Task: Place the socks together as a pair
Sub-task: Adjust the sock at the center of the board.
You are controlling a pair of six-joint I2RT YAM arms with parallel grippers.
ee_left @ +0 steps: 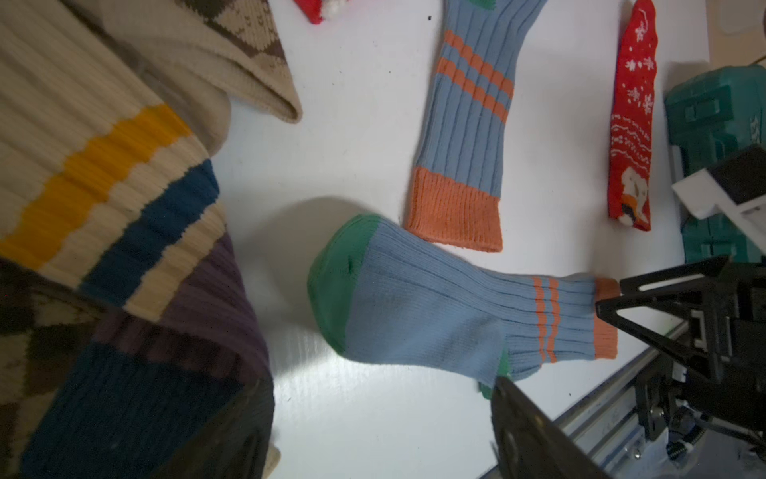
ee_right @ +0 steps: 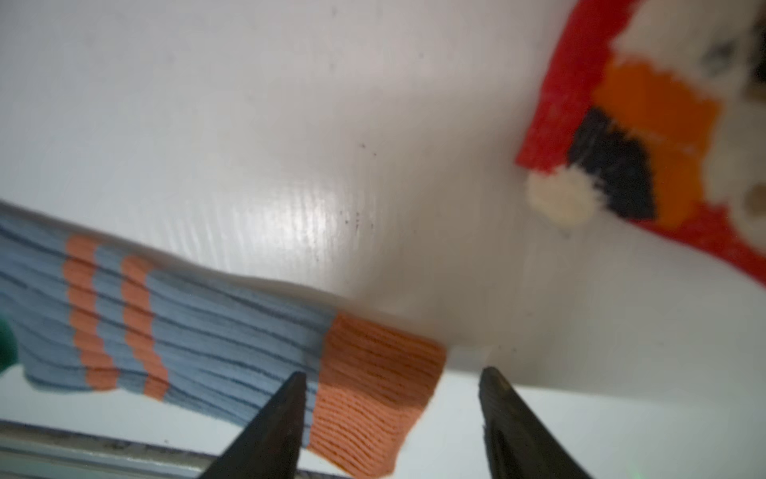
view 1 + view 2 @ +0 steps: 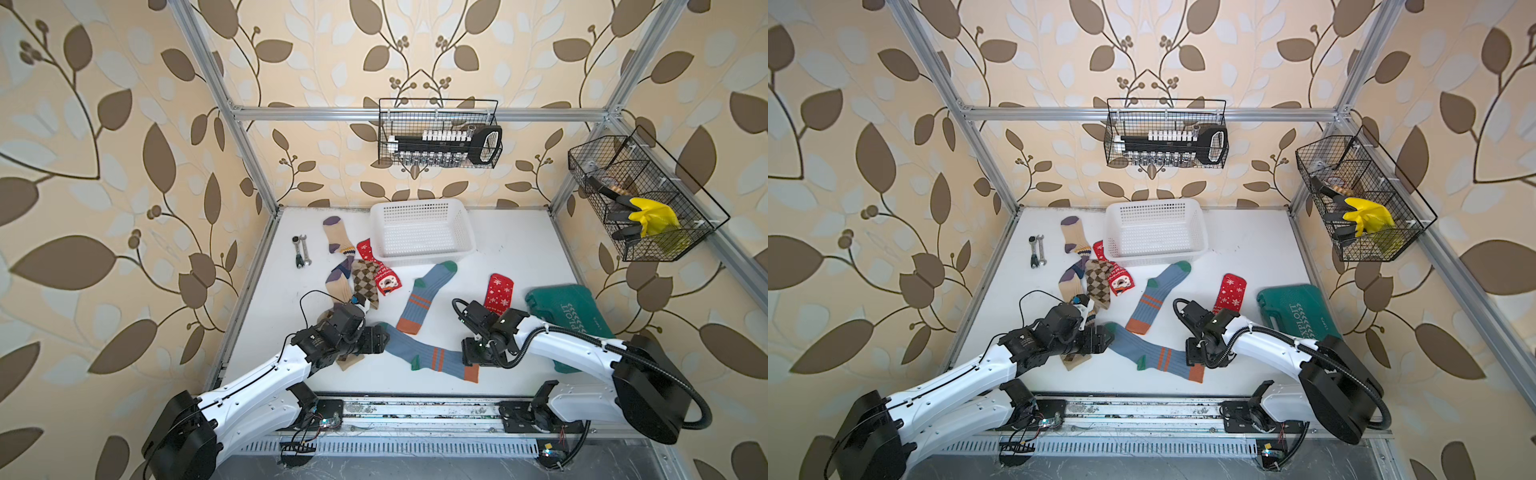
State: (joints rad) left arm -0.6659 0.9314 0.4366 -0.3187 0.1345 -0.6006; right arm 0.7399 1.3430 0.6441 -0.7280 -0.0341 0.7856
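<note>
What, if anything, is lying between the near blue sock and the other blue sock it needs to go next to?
Nothing visible: only bare table separates the near blue sock from the other blue sock. The red sock lies off to the side, nearer the green case.

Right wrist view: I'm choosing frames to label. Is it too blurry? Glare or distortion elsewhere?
Right wrist view: soft throughout, red sock worst, glare on the table. Left wrist view: nearer blue sock sharp, close beige sock dim and soft. Both top views: sharp, evenly lit, posts splayed by wide angle.
</note>
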